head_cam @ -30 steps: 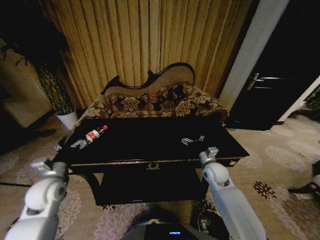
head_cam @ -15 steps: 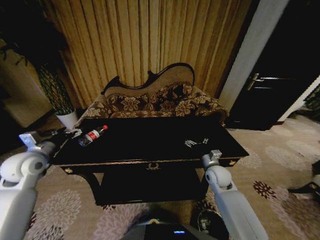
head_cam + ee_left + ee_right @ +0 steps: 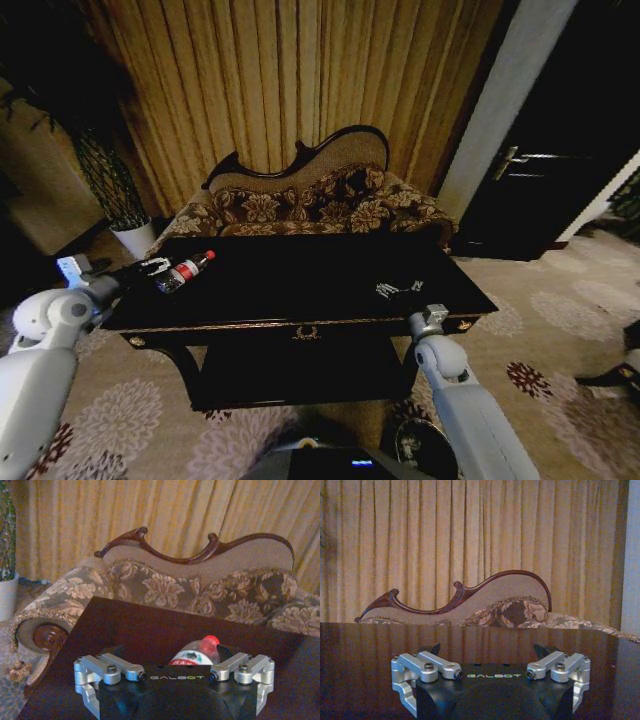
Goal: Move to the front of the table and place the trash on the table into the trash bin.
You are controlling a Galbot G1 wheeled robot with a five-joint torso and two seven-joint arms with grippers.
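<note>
A small clear bottle (image 3: 186, 270) with a red label and red cap lies on its side at the left end of the glossy black table (image 3: 300, 280). My left gripper (image 3: 152, 267) is level with the bottle's base, at the table's left edge. In the left wrist view the bottle (image 3: 196, 655) lies between the spread fingers of the open left gripper (image 3: 172, 651). My right gripper (image 3: 398, 290) hovers open over the table's front right; in the right wrist view the right gripper (image 3: 487, 652) has nothing between its fingers. The dark round trash bin (image 3: 408, 438) stands on the carpet beside my right arm.
A floral sofa (image 3: 310, 205) with a curved wooden back stands behind the table, in front of tan curtains. A white plant pot (image 3: 135, 238) is on the floor at the back left. A dark door (image 3: 540, 190) is at the right. Patterned carpet surrounds the table.
My left arm has swung out to the left and come down, bringing its gripper level with the bottle's base. The right gripper has drifted slightly right and toward the table's front edge.
</note>
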